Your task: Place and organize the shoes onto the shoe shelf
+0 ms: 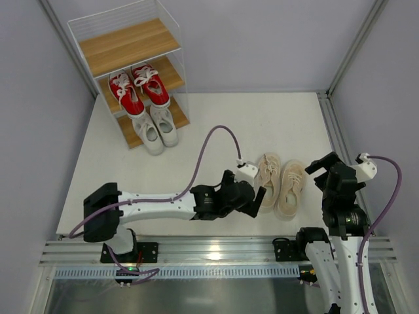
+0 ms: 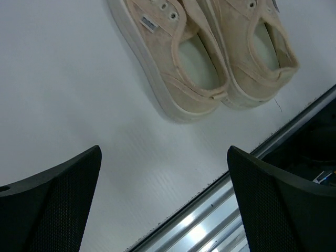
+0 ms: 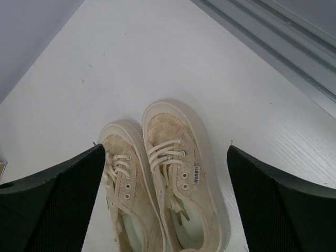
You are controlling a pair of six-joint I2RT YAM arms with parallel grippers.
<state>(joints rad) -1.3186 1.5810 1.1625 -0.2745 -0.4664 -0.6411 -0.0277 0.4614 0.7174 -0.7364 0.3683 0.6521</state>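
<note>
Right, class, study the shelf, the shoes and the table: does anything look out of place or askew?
Only the cream-beige pair stands out: it lies on the table, while the red pair and the white pair sit on the shoe shelf, whose top tier is bare. Nothing looks damaged.

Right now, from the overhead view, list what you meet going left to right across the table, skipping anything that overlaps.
shoe shelf → left pincer → beige shoes → right pincer
</note>
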